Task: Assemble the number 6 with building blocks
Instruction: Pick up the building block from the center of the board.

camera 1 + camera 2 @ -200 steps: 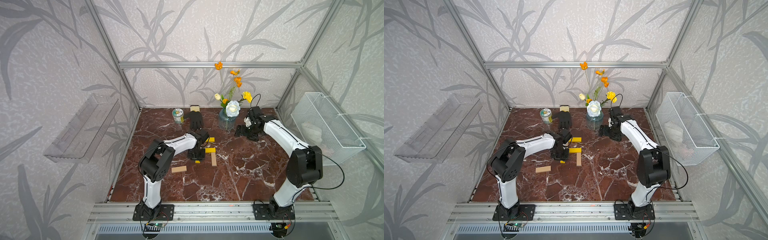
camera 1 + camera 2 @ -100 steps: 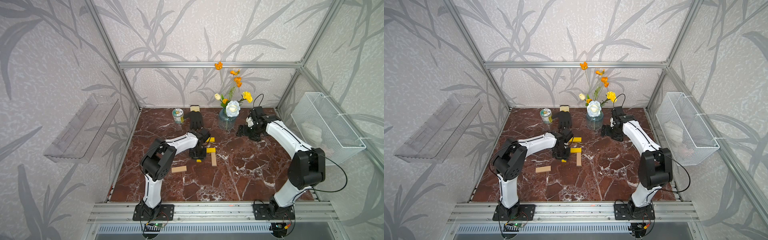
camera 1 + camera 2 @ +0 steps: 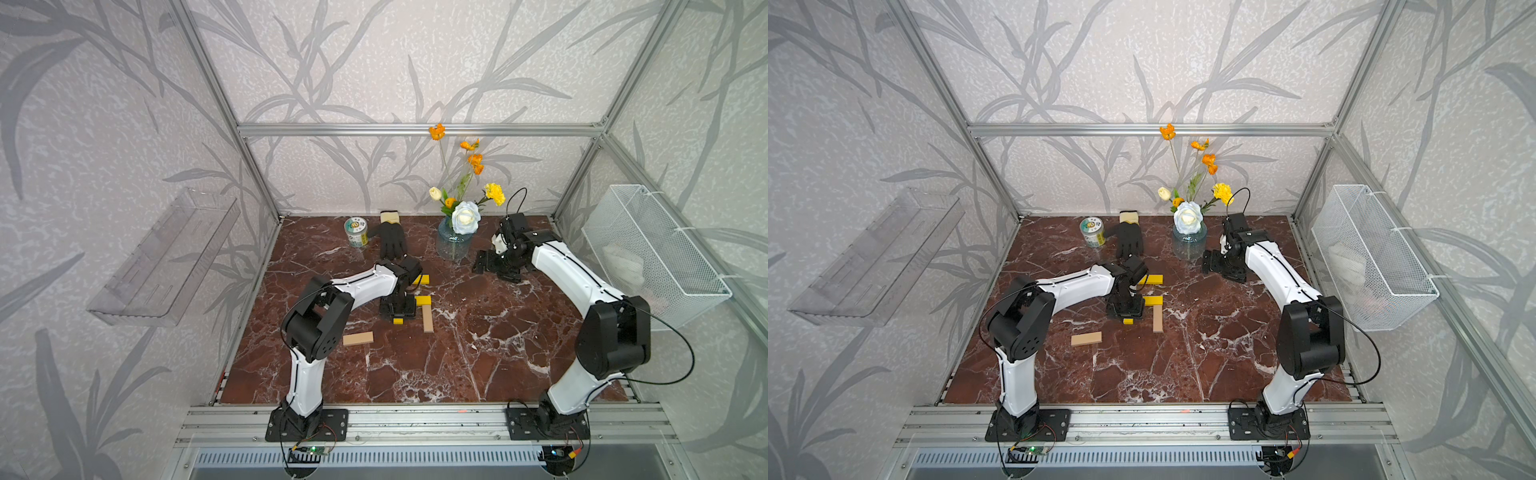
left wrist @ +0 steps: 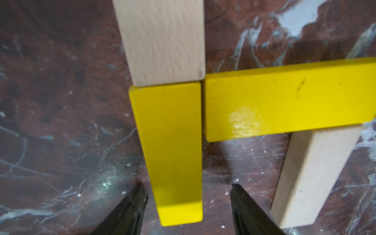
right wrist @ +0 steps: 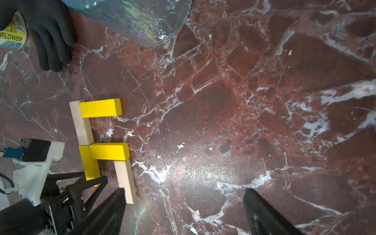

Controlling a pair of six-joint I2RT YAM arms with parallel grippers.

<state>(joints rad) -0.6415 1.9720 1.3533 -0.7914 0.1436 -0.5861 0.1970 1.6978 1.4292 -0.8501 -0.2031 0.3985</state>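
In both top views: number 6 (image 3: pixel 424 300), unfinished, centre-left on the marble tabletop (image 3: pixel 498 353); one loose tan bar (image 3: pixel 358 338) lies well apart from it.

Left wrist: we find the left gripper (image 4: pixel 187 188) straddling the lower-left yellow bar (image 4: pixel 173 142), jaws parted, clear of it.

Right wrist: right gripper (image 5: pixel 183 203) wide, empty; we count three yellow bars (image 5: pixel 109 151), two tan bars (image 5: pixel 81 122) placed.

We judge the bottom stroke outstanding: fetch the loose tan bar, lay it across.

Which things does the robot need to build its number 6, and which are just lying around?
For the 6:
- yellow blocks
- tan blocks
- loose tan block, not joined on yet

Just lying about:
- tin can
- black glove
- flower vase
- wire basket
- clear shelf
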